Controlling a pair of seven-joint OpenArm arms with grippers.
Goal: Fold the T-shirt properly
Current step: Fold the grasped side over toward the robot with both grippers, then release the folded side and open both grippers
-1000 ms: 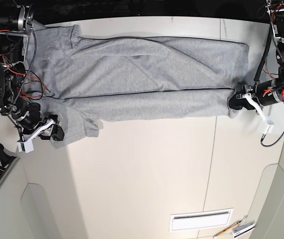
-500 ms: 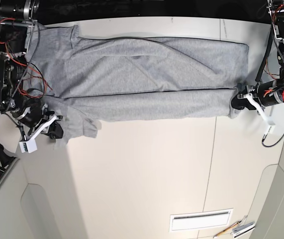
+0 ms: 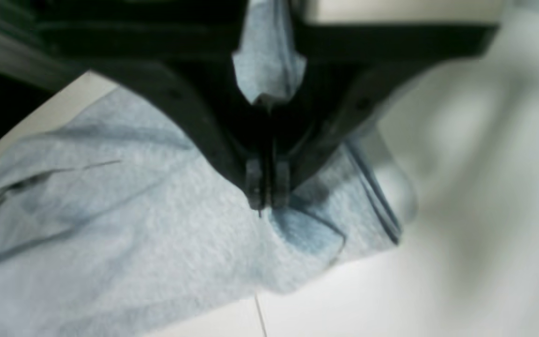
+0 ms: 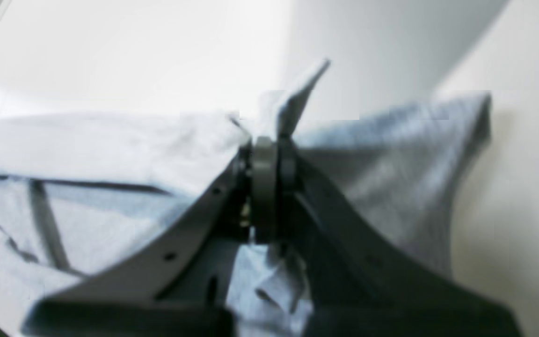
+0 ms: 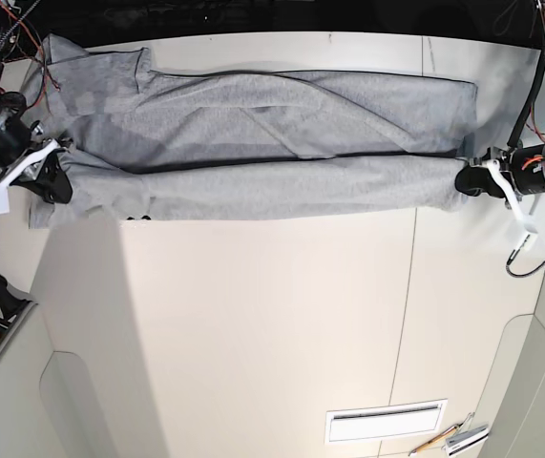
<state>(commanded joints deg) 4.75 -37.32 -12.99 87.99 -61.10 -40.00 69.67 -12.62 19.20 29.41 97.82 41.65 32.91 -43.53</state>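
The heather-grey T-shirt (image 5: pixel 253 143) lies stretched across the far part of the table, its near long edge lifted and pulled taut between both arms. My left gripper (image 5: pixel 467 179) at the base view's right is shut on the shirt's near right corner; the left wrist view shows its fingertips (image 3: pixel 265 187) closed on grey cloth (image 3: pixel 157 234). My right gripper (image 5: pixel 57 179) at the base view's left is shut on the near left corner, and the right wrist view shows its jaws (image 4: pixel 264 168) pinching the fabric (image 4: pixel 110 140). Bits of black lettering show at the near edge, toward the left.
The white table (image 5: pixel 253 324) runs toward the camera with a seam (image 5: pixel 408 305) down its right part. A white vent plate (image 5: pixel 385 421) and some small tools (image 5: pixel 453 439) lie near the front right edge. A dark background lies beyond the table's far edge.
Both grippers moved outward and toward the table's far side, pulling the shirt's near edge straight and taut. The crumpled sleeve by the right gripper has been drawn out flat.
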